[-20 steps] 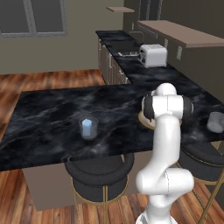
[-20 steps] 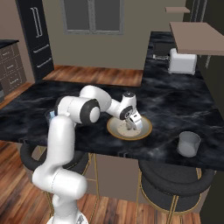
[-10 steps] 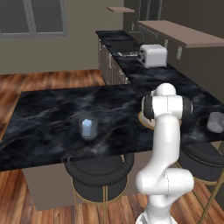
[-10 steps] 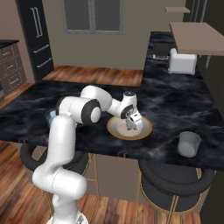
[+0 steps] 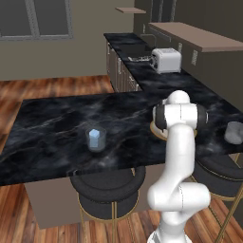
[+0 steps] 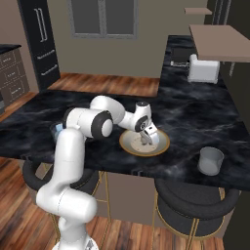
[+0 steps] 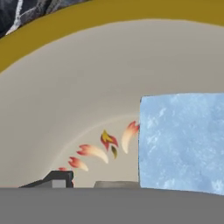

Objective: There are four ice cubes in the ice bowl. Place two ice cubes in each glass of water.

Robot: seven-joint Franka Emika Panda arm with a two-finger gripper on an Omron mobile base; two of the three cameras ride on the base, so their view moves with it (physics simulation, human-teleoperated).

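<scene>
Over the ice bowl (image 6: 144, 143) on the black marble tabletop (image 6: 205, 122), the tool (image 6: 145, 142) reached down inside; jaw state couldn't be told. One ice cube (image 7: 181, 142) lay on the bowl floor just beside a fingertip. Left glass (image 5: 95, 139) held a cube; right glass (image 6: 211, 160) stood near the bowl.

Camera positions noted.
We find both base views overlooking one bench (image 5: 61, 123); hand view sits close inside the ice bowl (image 7: 65, 87).
</scene>
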